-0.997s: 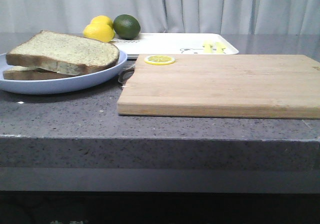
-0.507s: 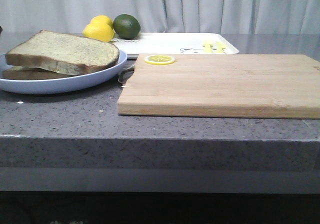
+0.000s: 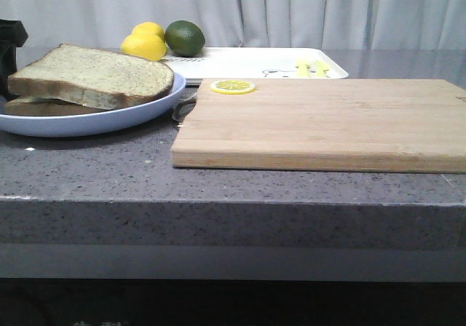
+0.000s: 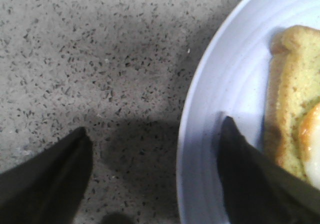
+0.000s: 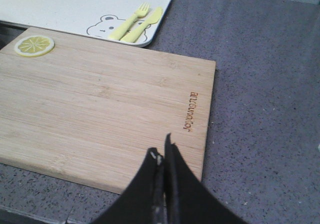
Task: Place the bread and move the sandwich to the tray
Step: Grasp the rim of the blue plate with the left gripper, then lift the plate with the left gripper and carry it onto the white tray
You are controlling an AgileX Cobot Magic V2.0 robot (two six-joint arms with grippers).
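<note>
Speckled grey stone makes up the countertop point(image 3: 95, 173) before us. On its left side sits a round pale blue plate point(image 3: 109, 118) carrying the sandwich point(image 3: 91, 78): a thick brown-crusted slice of bread lies on top of a flatter slice. From the left wrist view we see that lower slice point(image 4: 290, 109) with the white edge of a fried egg point(image 4: 312, 144) on it. Our left gripper point(image 4: 152, 159) has its black fingers spread wide, one over the bare stone and the other over the plate's rim point(image 4: 205, 134), just beside the bread crust; nothing is gripped between them. Our right gripper point(image 5: 164, 159) hangs over the near right part of a rectangular wooden cutting board point(image 5: 100, 104), its fingers pressed together and holding nothing. A lemon slice point(image 3: 232, 86) rests on the board's far left corner. Behind the board lies the shallow white rectangular tray point(image 3: 247, 62) with a bear drawing and a yellow fork and knife point(image 5: 134, 20). Two lemons point(image 3: 145, 42) and a lime point(image 3: 184, 38) sit at its left end.
</note>
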